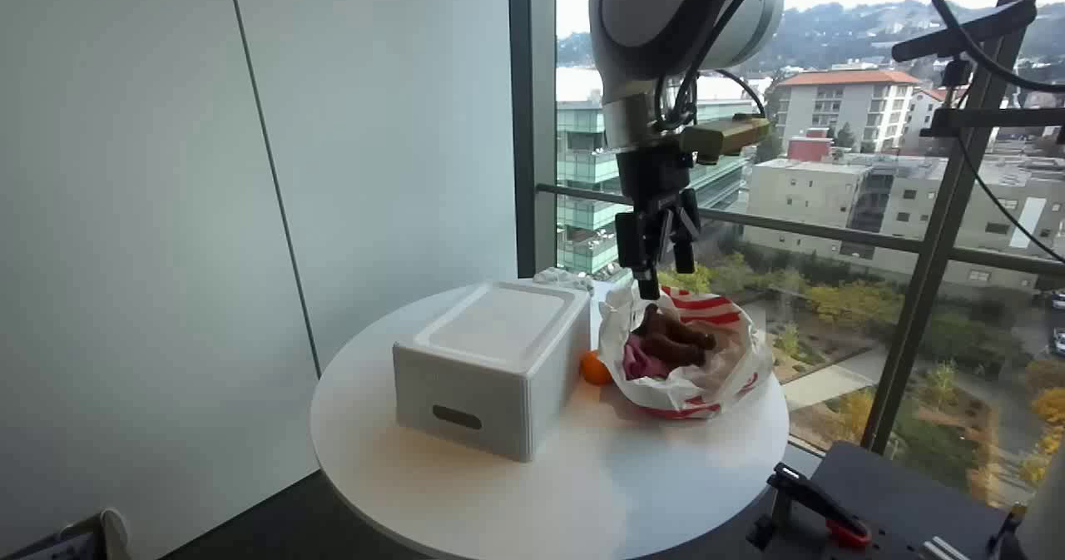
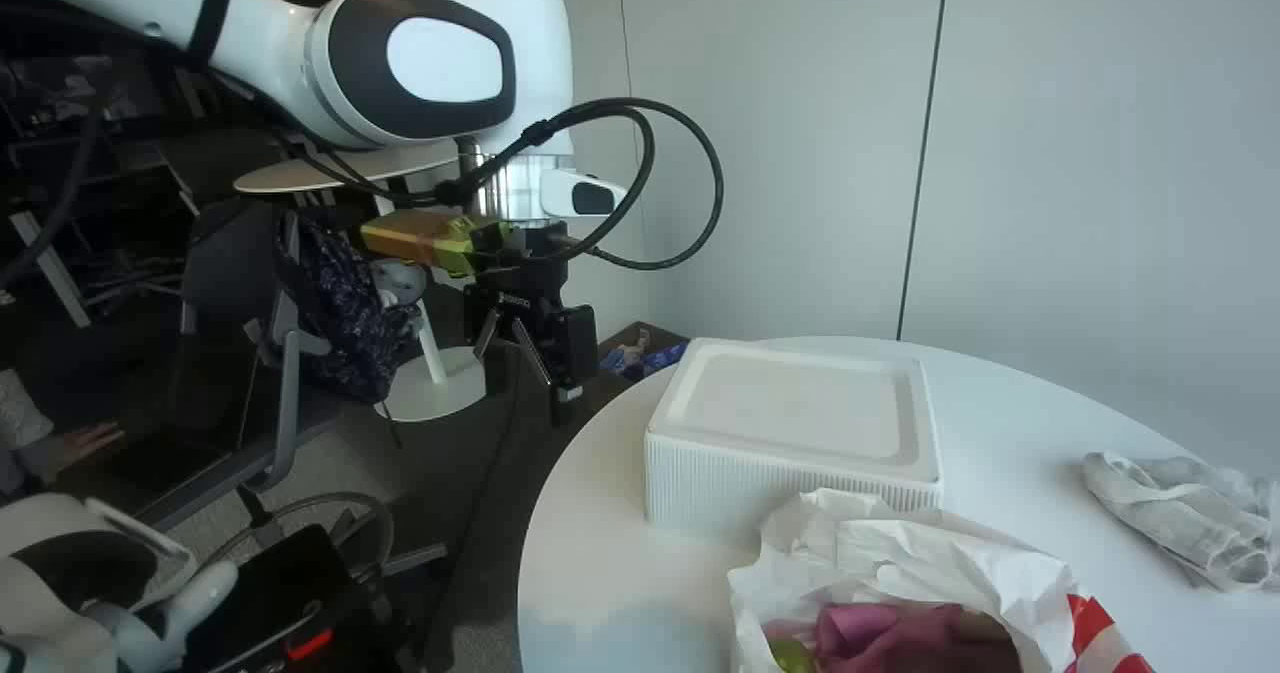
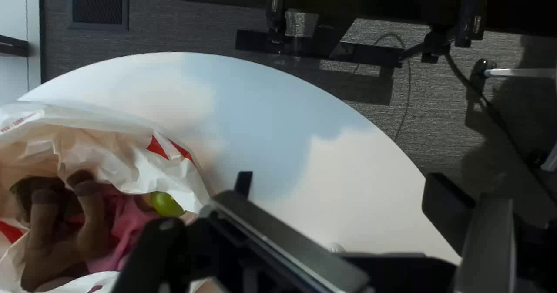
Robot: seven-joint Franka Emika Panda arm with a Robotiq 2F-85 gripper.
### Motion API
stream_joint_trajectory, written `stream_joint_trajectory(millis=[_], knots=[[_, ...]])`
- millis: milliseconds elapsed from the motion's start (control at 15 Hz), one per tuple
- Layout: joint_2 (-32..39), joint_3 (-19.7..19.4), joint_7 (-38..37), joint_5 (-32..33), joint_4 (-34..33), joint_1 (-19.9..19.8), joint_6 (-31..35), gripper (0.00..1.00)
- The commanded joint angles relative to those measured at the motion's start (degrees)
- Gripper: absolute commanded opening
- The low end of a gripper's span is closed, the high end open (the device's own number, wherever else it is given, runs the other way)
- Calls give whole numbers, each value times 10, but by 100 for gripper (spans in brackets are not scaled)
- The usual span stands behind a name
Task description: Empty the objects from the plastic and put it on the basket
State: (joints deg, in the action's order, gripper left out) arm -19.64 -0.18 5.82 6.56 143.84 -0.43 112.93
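Wrist view: bag holds pink cloth, brown object, green item.

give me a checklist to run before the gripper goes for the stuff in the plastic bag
1. Gripper open and free: ok, jaws apart, nothing between them.
2. Plastic bag mouth open: ok, brown object and pink fabric show inside.
3. Gripper lined up over the bag: not ok, the wrist view shows the bag off to one side.
4. White box open upward: not ok, a closed face is on top.
5. Bag contents all known: cannot tell, its bottom is hidden.
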Motion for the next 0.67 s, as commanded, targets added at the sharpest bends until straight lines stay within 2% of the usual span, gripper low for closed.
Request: stream_joint_trajectory(millis=[0,533,600], knots=[[0,-2,-1,0,-2,2,-1,100],[0,-2,-1,0,-5,2,-1,100],[22,3,-15,10,-6,0,16,100]])
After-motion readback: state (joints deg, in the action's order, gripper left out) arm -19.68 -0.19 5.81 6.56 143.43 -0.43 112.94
